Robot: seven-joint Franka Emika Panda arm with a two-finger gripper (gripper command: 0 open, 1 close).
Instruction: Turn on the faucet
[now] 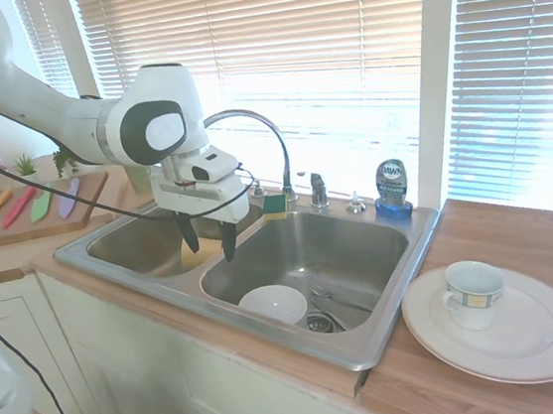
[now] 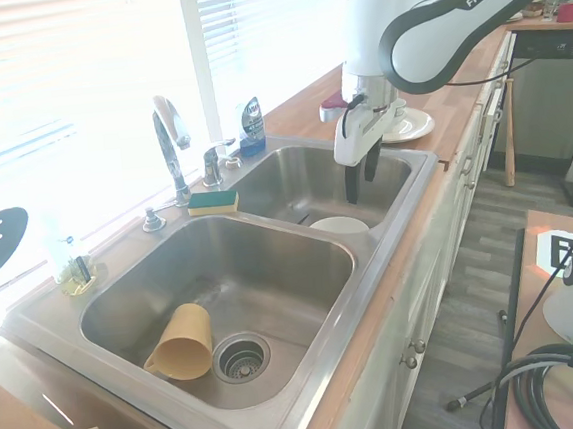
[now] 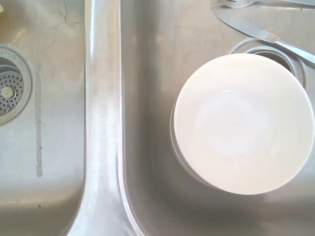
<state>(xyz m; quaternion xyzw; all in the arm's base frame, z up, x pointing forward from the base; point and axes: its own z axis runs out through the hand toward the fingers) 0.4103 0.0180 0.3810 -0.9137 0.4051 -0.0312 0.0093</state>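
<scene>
white bowl sits in the sink basin beside a knife. above the divider between the basins hangs the claw, fingers spread and holding nothing. well apart behind it, the faucet stands at the sink's back rim, its lever near a sponge.

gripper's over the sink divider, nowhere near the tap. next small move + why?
Probably carry the gripper toward the back rim, to the faucet and its small lever handle. The open, empty fingers hang over the divider between the basins, above the white bowl. The handle stands on the deck between the sponge and the blue soap bottle, so it should stay clear of both.
</scene>
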